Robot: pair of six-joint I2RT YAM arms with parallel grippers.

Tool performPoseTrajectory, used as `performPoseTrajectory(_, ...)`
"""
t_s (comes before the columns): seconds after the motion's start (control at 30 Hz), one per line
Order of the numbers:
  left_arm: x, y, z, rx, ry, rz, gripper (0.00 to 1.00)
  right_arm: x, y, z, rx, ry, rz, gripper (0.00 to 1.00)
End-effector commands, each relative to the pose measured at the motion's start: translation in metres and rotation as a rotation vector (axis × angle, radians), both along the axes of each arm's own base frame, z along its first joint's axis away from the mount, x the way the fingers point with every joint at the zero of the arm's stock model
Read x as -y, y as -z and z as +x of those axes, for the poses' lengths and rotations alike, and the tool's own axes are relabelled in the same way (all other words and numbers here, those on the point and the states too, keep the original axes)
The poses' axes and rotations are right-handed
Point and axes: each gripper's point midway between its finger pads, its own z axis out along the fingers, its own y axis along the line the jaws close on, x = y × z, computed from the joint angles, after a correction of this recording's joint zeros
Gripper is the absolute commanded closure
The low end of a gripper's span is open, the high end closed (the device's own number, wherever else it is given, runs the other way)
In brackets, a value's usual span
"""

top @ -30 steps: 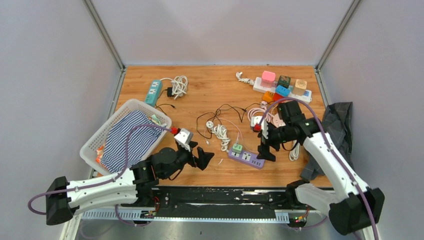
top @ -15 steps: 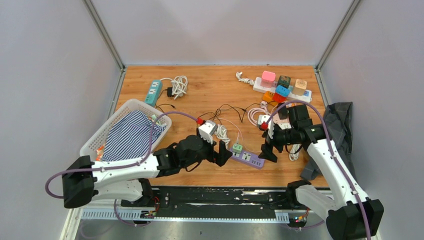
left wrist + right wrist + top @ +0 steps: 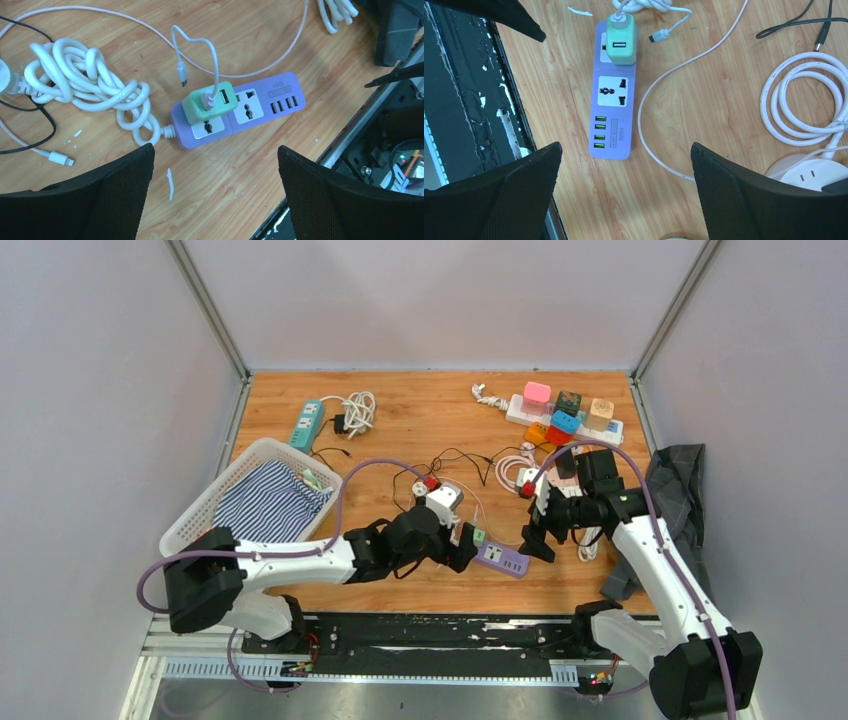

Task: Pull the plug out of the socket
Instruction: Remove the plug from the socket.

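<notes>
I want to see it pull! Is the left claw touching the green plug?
Apart. Left wrist view shows the left gripper open, a clear gap between its fingers and the green plug.

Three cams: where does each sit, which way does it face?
Top external: above and behind the bases, looking down at the table; both arms, left gripper and right gripper show.
Left wrist: looks down on purple power strip and green plug; own open jaws frame the bottom.
Right wrist: looks down on the same strip, USB end nearest; own open jaws below.
Shared: both wrist views hold strip and plug.
</notes>
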Motion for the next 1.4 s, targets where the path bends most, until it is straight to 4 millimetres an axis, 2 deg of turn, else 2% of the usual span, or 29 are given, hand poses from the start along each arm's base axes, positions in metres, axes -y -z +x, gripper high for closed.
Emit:
performPoseTrajectory(0.0,0.014,-0.002,0.007,0.031,-0.001,0.019,0.07,0.005,0.006,0.001,-0.022,0.029,-0.007,0.00)
performPoseTrajectory(0.37,0.026,0.022,0.019,0.045,-0.018,0.107,0.12,0.008,0.011,0.002,-0.039,0.037,-0.013,0.00)
performPoseTrajectory(1.37,0.046,0.045,0.028,0.045,0.000,0.173,0.16,0.009,0.014,0.002,-0.056,0.043,-0.006,0.00)
